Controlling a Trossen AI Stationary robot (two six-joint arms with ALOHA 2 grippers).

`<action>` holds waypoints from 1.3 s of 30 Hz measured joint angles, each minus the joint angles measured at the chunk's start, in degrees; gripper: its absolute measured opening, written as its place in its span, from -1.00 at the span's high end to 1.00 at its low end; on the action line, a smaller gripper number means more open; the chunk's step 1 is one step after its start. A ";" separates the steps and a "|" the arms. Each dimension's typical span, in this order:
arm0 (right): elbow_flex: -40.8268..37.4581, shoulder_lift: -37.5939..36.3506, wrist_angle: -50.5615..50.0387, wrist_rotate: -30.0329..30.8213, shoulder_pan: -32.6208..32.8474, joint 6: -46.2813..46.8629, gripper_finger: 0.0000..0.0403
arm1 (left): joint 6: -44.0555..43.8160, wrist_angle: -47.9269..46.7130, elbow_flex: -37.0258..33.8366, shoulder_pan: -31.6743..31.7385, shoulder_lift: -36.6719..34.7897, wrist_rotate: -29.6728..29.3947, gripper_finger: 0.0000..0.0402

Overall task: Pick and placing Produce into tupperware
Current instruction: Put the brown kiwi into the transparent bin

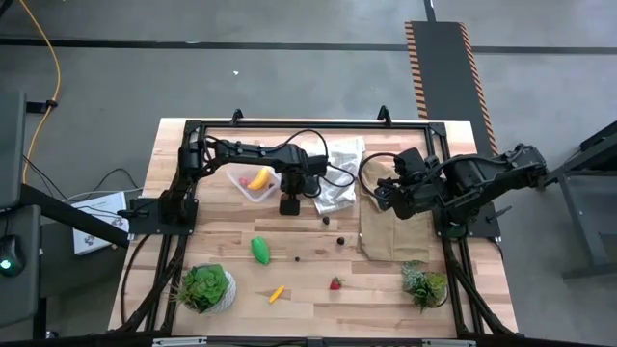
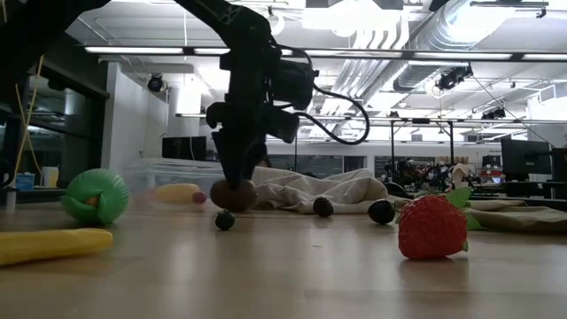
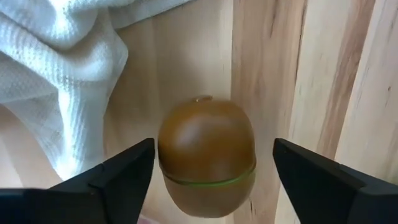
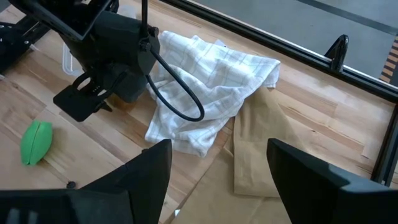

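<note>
left gripper straddles the brown kiwi beside the tub

the left gripper (image 3: 211,168) points down at the wooden table (image 1: 318,299), just in front of the clear shallow plastic tupperware (image 1: 253,183). its two dark fingers (image 3: 118,174) stand spread on either side of a brown egg-shaped toy kiwi with a thin green seam (image 3: 207,155), with a gap showing on each side, so nothing is pinched. in the low view the kiwi (image 2: 233,194) sits at the gripper's tips, at or just above the tabletop; whether it touches the wood cannot be told.

the tupperware holds a yellow banana-like piece (image 1: 259,178) and something red. a crumpled white checked cloth (image 1: 339,175) lies just beside the tub and the kiwi.

still out on the table: a green oval toy (image 1: 260,250), a second small yellow piece (image 1: 277,293), a red strawberry (image 1: 335,283) and a few tiny dark berries (image 1: 340,240) scattered between them.

the right gripper (image 4: 217,168) waits over a flat brown paper sheet (image 1: 386,236) on the right side, its fingers spread wide and empty.

two leafy potted plants (image 1: 206,287) stand at the near corners.
</note>
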 joint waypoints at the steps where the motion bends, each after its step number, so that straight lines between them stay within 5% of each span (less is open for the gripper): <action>1: 0.02 0.00 0.00 0.04 0.01 0.01 -0.26 | 0.02 -0.25 0.00 0.00 0.00 -0.52 -0.61; 9: 0.00 0.00 -0.02 0.85 0.01 0.00 -0.26 | 1.07 -1.16 0.00 0.00 -0.04 -1.19 -0.56; 22: 0.00 0.00 -0.04 0.81 0.01 -0.61 -0.26 | 1.52 -1.27 0.02 0.00 -0.24 -2.01 -0.03; 31: 0.00 0.00 -0.04 0.97 0.01 -0.92 -0.26 | 1.07 -1.23 0.02 -0.89 -0.20 0.09 -0.20; 39: 0.00 0.00 -0.04 1.03 0.01 -1.05 -0.26 | 0.91 -1.25 0.02 -1.74 -0.20 3.43 -0.07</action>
